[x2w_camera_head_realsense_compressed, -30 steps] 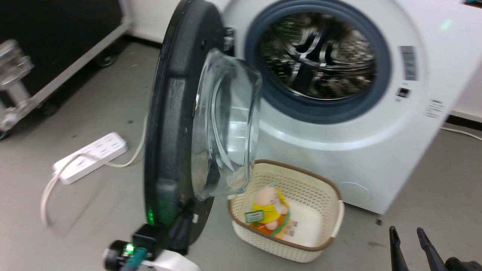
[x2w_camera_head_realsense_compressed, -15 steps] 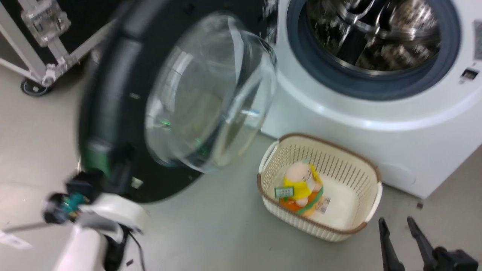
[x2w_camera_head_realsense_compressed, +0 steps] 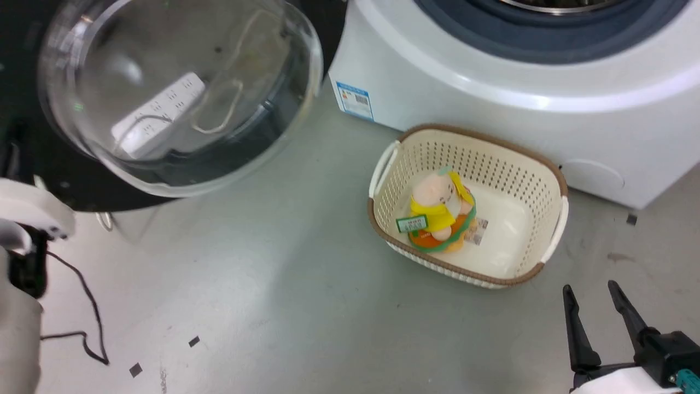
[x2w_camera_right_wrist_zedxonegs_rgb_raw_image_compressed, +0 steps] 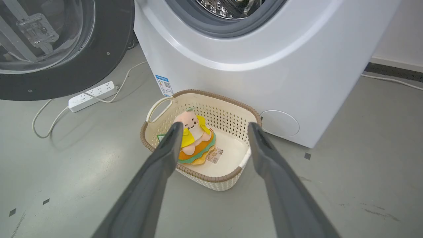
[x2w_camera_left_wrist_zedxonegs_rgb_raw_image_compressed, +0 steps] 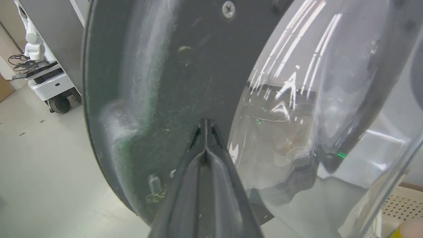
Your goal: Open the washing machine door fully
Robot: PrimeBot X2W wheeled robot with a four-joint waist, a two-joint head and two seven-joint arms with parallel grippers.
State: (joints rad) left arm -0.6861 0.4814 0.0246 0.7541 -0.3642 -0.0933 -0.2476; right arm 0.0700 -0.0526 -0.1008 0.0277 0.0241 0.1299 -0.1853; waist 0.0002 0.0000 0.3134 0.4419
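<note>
Grey floor (x2w_camera_head_realsense_compressed: 273, 284) runs under everything, dotted with small black square marks (x2w_camera_head_realsense_compressed: 135, 370). On it the washing machine door (x2w_camera_head_realsense_compressed: 71, 186) stands swung wide to the left of the washing machine (x2w_camera_head_realsense_compressed: 492, 82), its inner side facing the robot. The door's black rim surrounds a bulging clear glass porthole (x2w_camera_left_wrist_zedxonegs_rgb_raw_image_compressed: 314, 99).

The left end effector (x2w_camera_left_wrist_zedxonegs_rgb_raw_image_compressed: 205, 124) has its fingers pressed together with nothing between them. Their tips are at the door's black inner face just beside the porthole, but whether they touch it I cannot tell. That arm's pale forearm (x2w_camera_head_realsense_compressed: 27, 213) shows at the head view's lower left, with a thin black cable (x2w_camera_head_realsense_compressed: 87, 312) trailing from it.

The machine's white front carries a grey-blue gasket (x2w_camera_head_realsense_compressed: 547, 41) around the steel drum (x2w_camera_right_wrist_zedxonegs_rgb_raw_image_compressed: 231, 6). A blue sticker (x2w_camera_head_realsense_compressed: 354, 100) sits low at its left corner, its print too small to read.

Just before the machine stands a cream perforated basket (x2w_camera_head_realsense_compressed: 552, 180) with a brown rim. It holds a plush toy (x2w_camera_head_realsense_compressed: 437, 208) in yellow on an orange and green base. The toy has a green tag (x2w_camera_head_realsense_compressed: 412, 224), and a printed label (x2w_camera_head_realsense_compressed: 478, 230) lies beside it; neither is legible.

The right end effector (x2w_camera_head_realsense_compressed: 590, 285) hangs spread and empty above the floor near the basket. A white power strip (x2w_camera_right_wrist_zedxonegs_rgb_raw_image_compressed: 92, 96) with its cord lies on the floor below the door.
</note>
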